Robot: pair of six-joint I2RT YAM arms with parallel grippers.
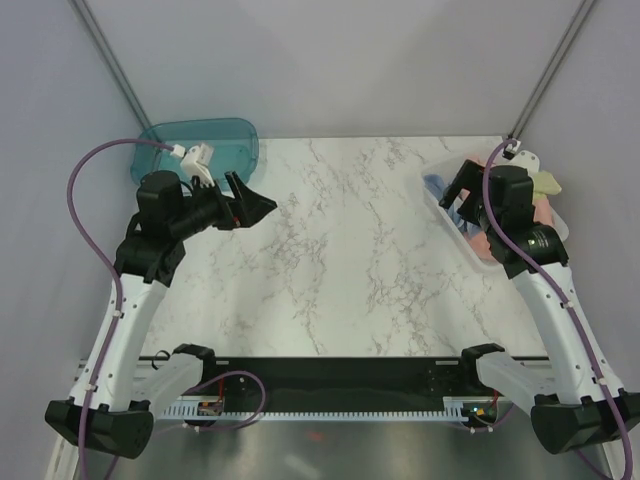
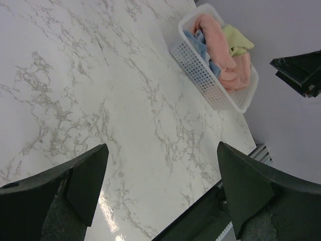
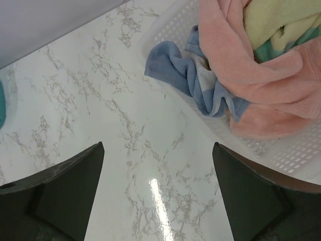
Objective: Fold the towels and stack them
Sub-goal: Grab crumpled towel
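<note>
Three towels lie crumpled together in the white perforated basket [image 1: 441, 207] at the table's right edge. In the right wrist view they are a salmon-pink one [image 3: 261, 75], a pale yellow one with teal print [image 3: 271, 22] and a light blue one [image 3: 175, 70] hanging over the basket's rim. They also show in the left wrist view: pink [image 2: 220, 47], yellow [image 2: 236, 40], blue [image 2: 198, 42]. My right gripper [image 1: 462, 195] [image 3: 158, 145] is open and empty, above the table just left of the basket. My left gripper [image 1: 250, 205] [image 2: 161, 148] is open and empty, raised over the table's left side.
A teal plastic bin [image 1: 200, 140] stands at the back left corner, behind the left arm. The white basket's wall [image 2: 200, 75] runs along the right edge of the marble table [image 1: 350, 260]. Grey walls enclose the table on three sides.
</note>
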